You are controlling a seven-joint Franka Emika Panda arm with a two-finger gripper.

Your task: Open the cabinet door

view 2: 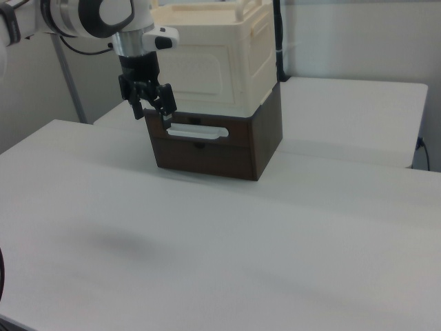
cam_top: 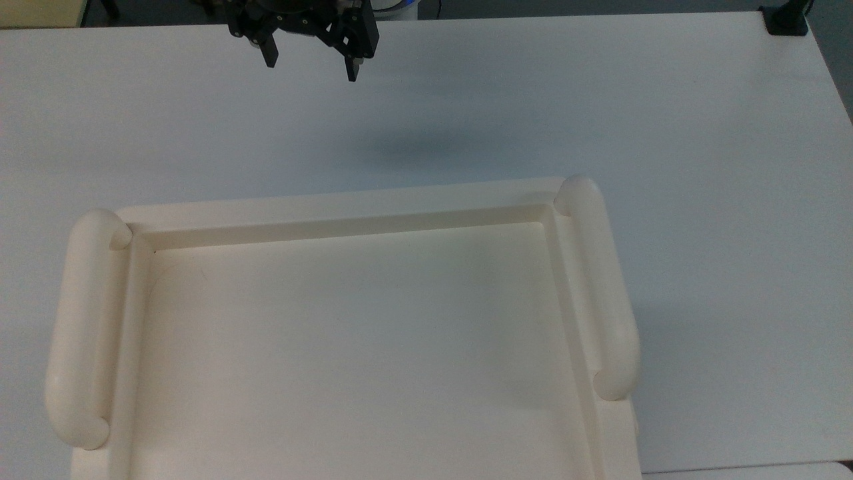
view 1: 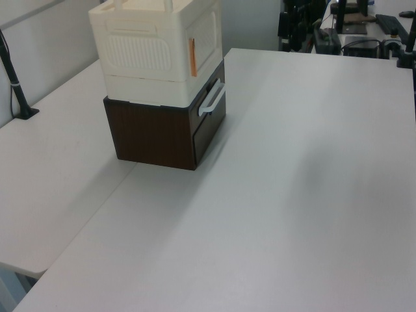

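Cabinet door (view 2: 207,72) is the cream recessed panel on the front of the cream cabinet (view 2: 258,48), which sits on a dark brown drawer unit (view 2: 207,155) on the white table (cam_top: 600,100).

Door:
- Shut, standing upright and flush with the cabinet front.
- Its face points toward the arm: down-left in the right view, to the right in the left view (view 1: 207,32).
- Long axis looks horizontal, along the cabinet's width; the margin over its height is small, so low confidence.
- Orange strip (view 1: 192,49) sits at the door's near vertical edge in the left view.

Cabinet top in the top view is a recessed tray (cam_top: 333,207) with a rounded tubular handle on each side (cam_top: 83,320). The door side is the top view's upper edge.

Gripper (cam_top: 311,63):
- Fingers spread wide, with nothing between them.
- Pointing down, above bare table.
- Apart from the cabinet in the top view, with open table and its own shadow between.
- In the right view it (view 2: 153,110) overlaps the door's lower left corner and the left end of the drawer unit's white bar handle (view 2: 198,131). That's line-of-sight only, with no contact visible.
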